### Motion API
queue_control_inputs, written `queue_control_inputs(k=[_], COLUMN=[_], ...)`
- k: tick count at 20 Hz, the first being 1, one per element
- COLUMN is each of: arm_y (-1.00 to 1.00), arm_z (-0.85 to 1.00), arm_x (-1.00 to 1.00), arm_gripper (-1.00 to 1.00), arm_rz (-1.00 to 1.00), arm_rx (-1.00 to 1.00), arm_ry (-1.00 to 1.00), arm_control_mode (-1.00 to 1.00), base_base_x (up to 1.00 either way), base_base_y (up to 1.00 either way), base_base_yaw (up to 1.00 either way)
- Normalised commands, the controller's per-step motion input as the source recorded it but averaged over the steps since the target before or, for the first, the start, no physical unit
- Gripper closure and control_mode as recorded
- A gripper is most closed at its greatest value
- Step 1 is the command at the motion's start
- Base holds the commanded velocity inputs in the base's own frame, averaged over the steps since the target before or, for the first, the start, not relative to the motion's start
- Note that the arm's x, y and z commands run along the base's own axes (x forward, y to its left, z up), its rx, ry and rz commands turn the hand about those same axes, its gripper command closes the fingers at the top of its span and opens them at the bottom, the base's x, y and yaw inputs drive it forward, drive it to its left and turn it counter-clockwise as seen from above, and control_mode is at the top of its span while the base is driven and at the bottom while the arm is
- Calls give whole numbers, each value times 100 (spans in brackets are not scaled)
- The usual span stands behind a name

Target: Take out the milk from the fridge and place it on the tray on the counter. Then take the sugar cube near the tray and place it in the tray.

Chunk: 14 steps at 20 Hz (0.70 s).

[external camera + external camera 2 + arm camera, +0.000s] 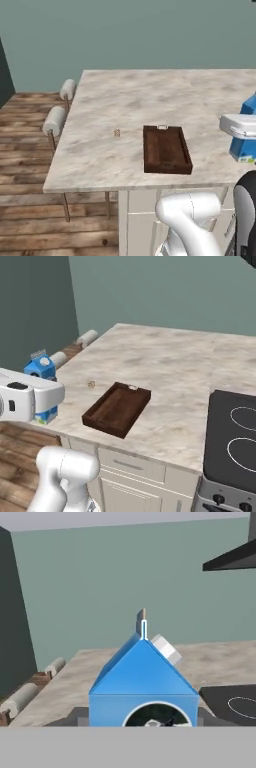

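Note:
The milk (142, 684), a bright blue gable-top carton, sits upright in my gripper (248, 131), which is shut on its sides. In the left base view the milk (243, 147) hangs at the right edge; in the right base view the milk (41, 370) and gripper (47, 397) are at the left, raised by the counter's near edge. The dark brown tray (166, 149) (117, 408) lies with nothing in it on the marbled counter (150, 95) (175, 366). A tiny tan sugar cube (117, 133) (91, 384) rests on the stone just beside the tray. The fridge is out of view.
Two padded stools (55, 120) stand along the counter's left side over a wooden floor. A black cooktop (235, 441) is set into the counter right of the tray. A dark range hood (235, 557) hangs above. White drawers (132, 466) front the counter.

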Motion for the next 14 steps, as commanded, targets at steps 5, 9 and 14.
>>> queue_control_inputs(k=[5, 9, 14], arm_y=[0, 0, 0], arm_z=[0, 0, 0], arm_x=[0, 0, 0], arm_gripper=[100, 100, 100], arm_rz=[0, 0, 0], arm_rx=[0, 0, 0], arm_ry=[0, 0, 0], arm_control_mode=[100, 100, 100], base_base_x=[33, 29, 8], base_base_y=[61, 18, -28], base_base_yaw=[-5, -9, -20])
